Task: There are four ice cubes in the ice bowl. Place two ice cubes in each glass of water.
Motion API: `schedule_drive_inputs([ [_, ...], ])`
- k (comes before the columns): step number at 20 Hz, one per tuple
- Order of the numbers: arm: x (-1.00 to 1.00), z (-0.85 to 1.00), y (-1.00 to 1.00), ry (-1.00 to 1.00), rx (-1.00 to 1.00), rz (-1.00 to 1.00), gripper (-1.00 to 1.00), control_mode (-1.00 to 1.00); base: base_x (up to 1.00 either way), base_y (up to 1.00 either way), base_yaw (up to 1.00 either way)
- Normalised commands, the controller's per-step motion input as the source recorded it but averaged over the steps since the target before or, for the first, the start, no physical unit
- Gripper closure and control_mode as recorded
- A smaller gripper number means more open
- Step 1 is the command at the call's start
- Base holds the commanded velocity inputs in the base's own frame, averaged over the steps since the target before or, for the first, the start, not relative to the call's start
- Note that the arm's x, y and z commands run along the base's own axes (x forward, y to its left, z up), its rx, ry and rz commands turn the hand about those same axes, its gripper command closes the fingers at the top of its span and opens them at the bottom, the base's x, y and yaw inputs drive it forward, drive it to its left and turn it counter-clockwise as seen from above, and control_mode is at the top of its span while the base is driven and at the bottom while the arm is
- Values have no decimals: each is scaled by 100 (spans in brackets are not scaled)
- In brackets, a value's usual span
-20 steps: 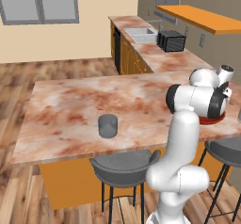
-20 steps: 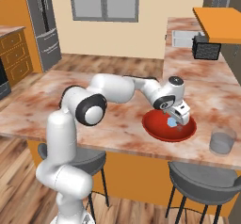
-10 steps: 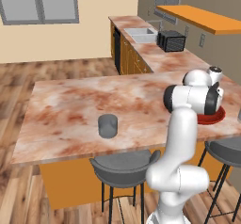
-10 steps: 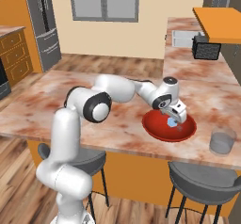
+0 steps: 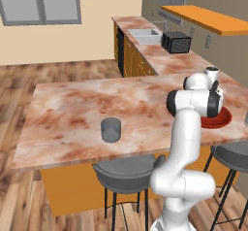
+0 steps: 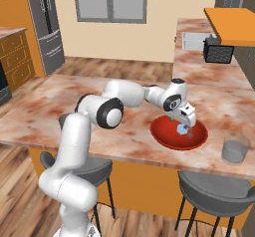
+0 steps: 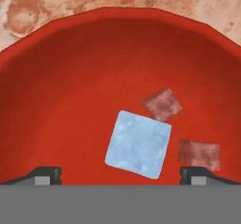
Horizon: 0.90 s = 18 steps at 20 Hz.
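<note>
My fingers (image 7: 120, 173) hang spread wide over the red ice bowl (image 7: 61, 100), a pale ice cube (image 7: 138, 144) lying between the tips, unpinched.

My claw (image 7: 120, 173) hangs spread wide inside the ice bowl (image 7: 56, 100), its red wall curving up ahead and at both sides. One pale ice cube (image 7: 138, 143) lies between my fingertips with open gaps on either flank. Two reddish cubes (image 7: 162, 104) crowd its far right side. The bowl's left floor is bare.
</note>
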Motion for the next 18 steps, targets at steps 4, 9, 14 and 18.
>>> schedule_drive_inputs([
  [4,12,-14,-9,8,0,-2,-100,-100,0,0,0],
  [9,-5,-6,-20,4,0,-3,-100,-100,0,0,0],
  [14,-6,-7,-2,5,0,-7,-100,-100,0,0,0],
  [18,0,-18,0,4,0,-10,-100,-100,0,0,0],
])
